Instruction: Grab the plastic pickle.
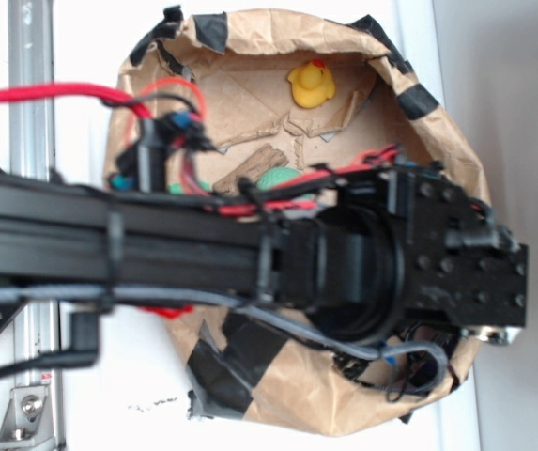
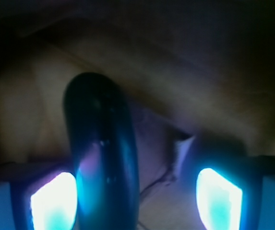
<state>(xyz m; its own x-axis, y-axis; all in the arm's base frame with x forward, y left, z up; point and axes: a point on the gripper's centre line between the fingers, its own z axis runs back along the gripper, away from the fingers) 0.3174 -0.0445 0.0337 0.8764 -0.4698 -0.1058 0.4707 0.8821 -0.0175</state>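
Observation:
The plastic pickle [image 2: 101, 143] fills the wrist view as a dark, glossy, long rounded piece lying on brown paper. It runs lengthwise between the two glowing fingers of my gripper [image 2: 137, 194]. It lies right against the left pad [image 2: 54, 201], and a wide gap separates it from the right pad [image 2: 219, 196]. The gripper is open. In the exterior view the black arm [image 1: 203, 240] and wrist [image 1: 456, 258] reach down into the paper-lined bin [image 1: 438, 122] and hide both the pickle and the fingers.
A yellow rubber duck [image 1: 312, 83] sits at the far side of the bin. A light green ball [image 1: 278, 176] and a brown wooden piece [image 1: 250, 167] peek out beside the arm. Something red [image 1: 167, 310] shows under the arm. Raised taped paper walls ring the bin.

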